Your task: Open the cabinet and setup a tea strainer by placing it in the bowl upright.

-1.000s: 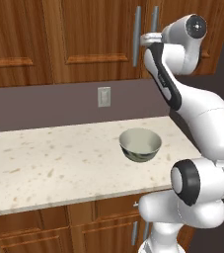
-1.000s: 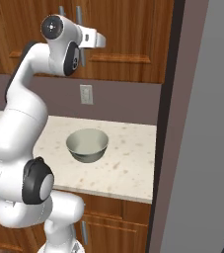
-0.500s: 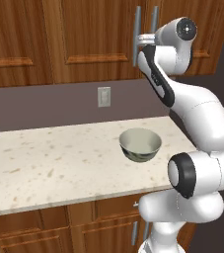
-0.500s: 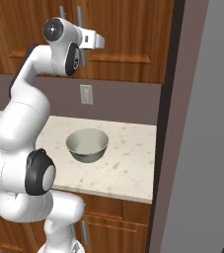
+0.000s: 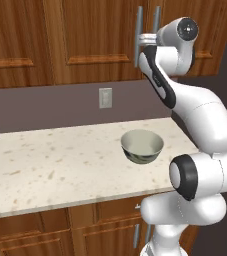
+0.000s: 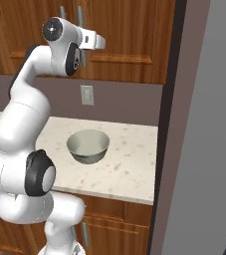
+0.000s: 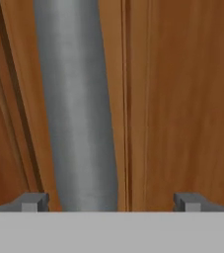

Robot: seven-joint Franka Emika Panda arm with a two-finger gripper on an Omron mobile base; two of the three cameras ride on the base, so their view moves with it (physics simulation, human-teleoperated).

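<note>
While both panelled doors of the reddish-brown wooden wall cabinet (image 5: 95, 40) are shut, you have nothing of the task completed. Item: long silver bar handle (image 7: 76, 104), between the fingertips of your pincer (image 7: 111, 201), which stands wide, gripping nothing. Item: round deep cream-green bowl (image 5: 142, 146), on the speckled tabletop (image 5: 60, 165), vacant. Outstanding: open door, fetch strainer, seat it upright.

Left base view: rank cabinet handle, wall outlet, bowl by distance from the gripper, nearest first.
1. Cabinet handle: right at the open gripper, on the closed cabinet.
2. Wall outlet: below and left, on the backsplash.
3. Bowl: farthest, down on the counter.
</note>
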